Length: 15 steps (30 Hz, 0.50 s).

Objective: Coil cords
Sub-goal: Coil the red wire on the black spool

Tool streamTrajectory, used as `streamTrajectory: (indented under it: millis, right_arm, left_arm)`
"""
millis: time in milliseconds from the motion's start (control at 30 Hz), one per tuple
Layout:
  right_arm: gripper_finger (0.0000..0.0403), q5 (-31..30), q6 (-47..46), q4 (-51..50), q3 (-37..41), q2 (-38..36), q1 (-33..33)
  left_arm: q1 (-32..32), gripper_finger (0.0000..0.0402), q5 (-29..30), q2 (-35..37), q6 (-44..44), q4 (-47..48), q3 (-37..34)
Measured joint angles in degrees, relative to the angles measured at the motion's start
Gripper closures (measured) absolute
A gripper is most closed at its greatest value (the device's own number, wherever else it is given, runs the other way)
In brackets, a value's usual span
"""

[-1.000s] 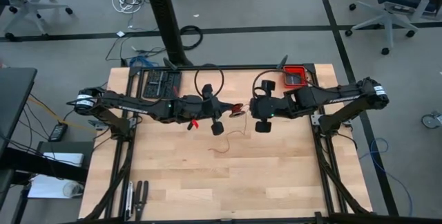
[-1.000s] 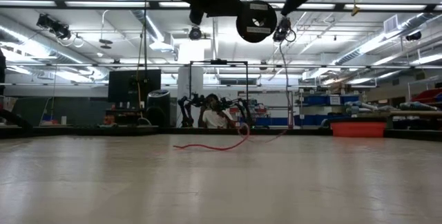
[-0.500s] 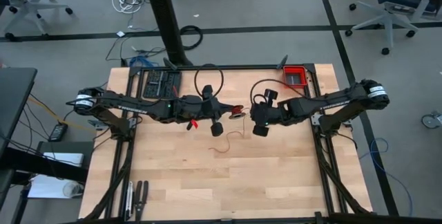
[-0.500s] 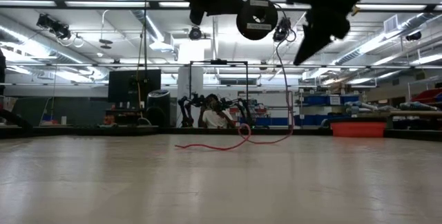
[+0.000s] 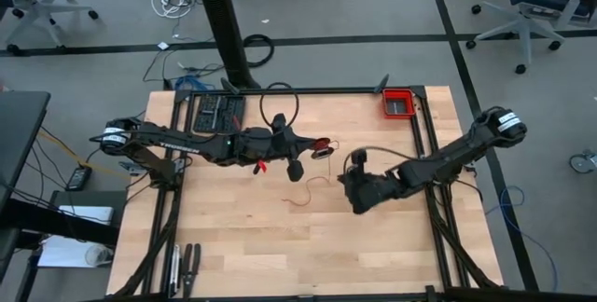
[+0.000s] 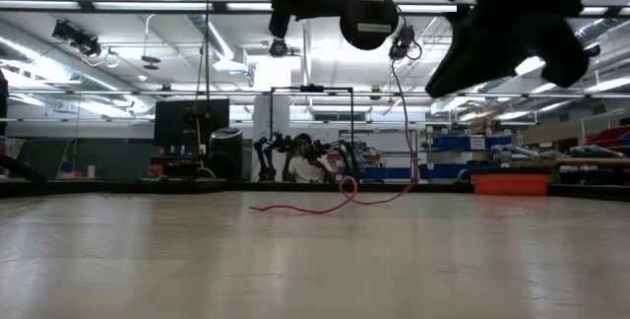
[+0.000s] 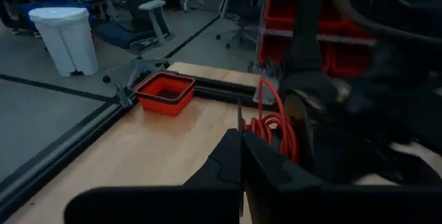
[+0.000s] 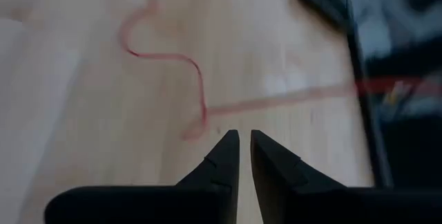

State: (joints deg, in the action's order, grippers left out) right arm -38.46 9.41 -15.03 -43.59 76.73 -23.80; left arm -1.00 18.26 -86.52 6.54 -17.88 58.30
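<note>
1 wooden counter (image 5: pixel 233 237), 1 red bin (image 5: pixel 398 103), 1 red cord (image 5: pixel 312 186). My left gripper (image 7: pixel 241 156) pinches its coil; right gripper (image 8: pixel 244 156) hovers, jaws narrowly apart, empty.

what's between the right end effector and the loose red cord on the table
Only bare wood: in the right wrist view the right end effector hangs just short of the red cord, with nothing but table between them.

The right gripper (image 5: pixel 355 201) has swung from beside the left gripper at frame centre down to the lower right of centre, just beside the red cord's (image 5: pixel 311 188) loose end.
</note>
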Motion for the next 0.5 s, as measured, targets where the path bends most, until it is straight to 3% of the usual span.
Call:
streamTrajectory:
  millis: [167,367,433,500]
  right_arm:
    - [0.0367,-6.09,9.05,2.69,-0.24,0.17,-2.86]
    - [0.0369,-24.24,10.90,10.79,-0.28,0.17,-5.08]
    - [0.0371,-25.19,13.51,15.91,-0.28,-0.03,-5.71]
    - [0.0373,-22.13,14.52,20.01,-0.28,-0.94,-5.85]
  left_arm:
    - [0.26,0.0394,0.13,0.00,5.89,-2.12,0.07]
    - [0.27,0.0394,0.13,0.00,7.37,-2.05,0.07]
    - [0.27,0.0394,0.13,0.00,5.47,-2.06,0.07]
    - [0.25,0.0394,0.13,0.00,1.56,-2.02,0.07]
